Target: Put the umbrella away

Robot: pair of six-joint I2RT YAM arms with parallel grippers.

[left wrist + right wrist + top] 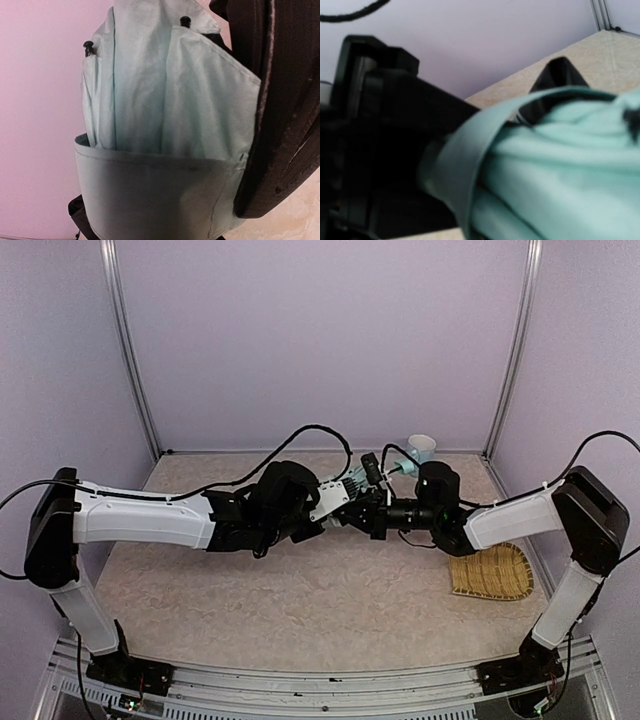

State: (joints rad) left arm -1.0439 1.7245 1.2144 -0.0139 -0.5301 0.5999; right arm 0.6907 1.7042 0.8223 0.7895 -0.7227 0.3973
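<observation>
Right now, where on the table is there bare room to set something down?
The wide front stretch left of the mat, and the back left corner. It is crowded mid-table, where both arms meet at the umbrella, and by the mug.

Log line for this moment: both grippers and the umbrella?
umbrella: folded, held between arms | left gripper: shut on umbrella | right gripper: shut by strap, hold unclear | strap: looped round umbrella
</observation>
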